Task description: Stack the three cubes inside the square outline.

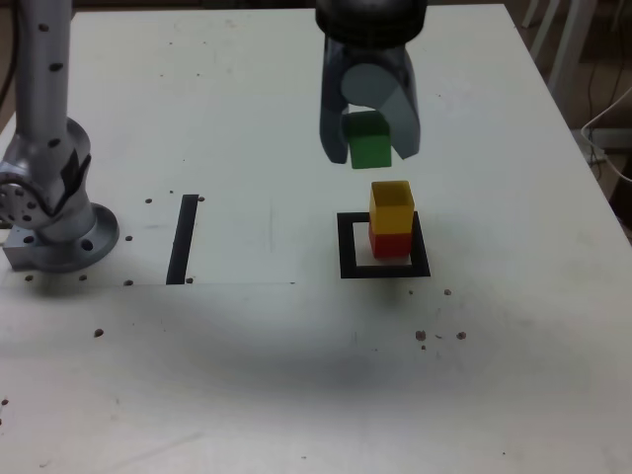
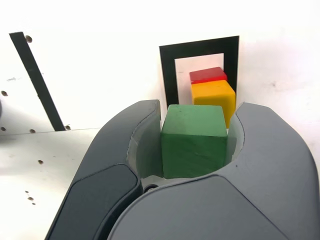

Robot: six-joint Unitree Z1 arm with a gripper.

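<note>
Gripper (image 1: pixel 369 148) clamped on green cube (image 1: pixel 370 139), held above table (image 1: pixel 296 375); yellow-on-red stack (image 1: pixel 391 219) inside square outline (image 1: pixel 346 247), below and toward 5 o'clock of gripper in exterior view, not yet aligned.

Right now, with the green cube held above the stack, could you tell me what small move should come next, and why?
Probably shift the gripper slightly toward the exterior view's right, then lower: the small green cube it grips hangs above and a little left of the yellow cube, which sits on the red cube inside the black square outline.
</note>
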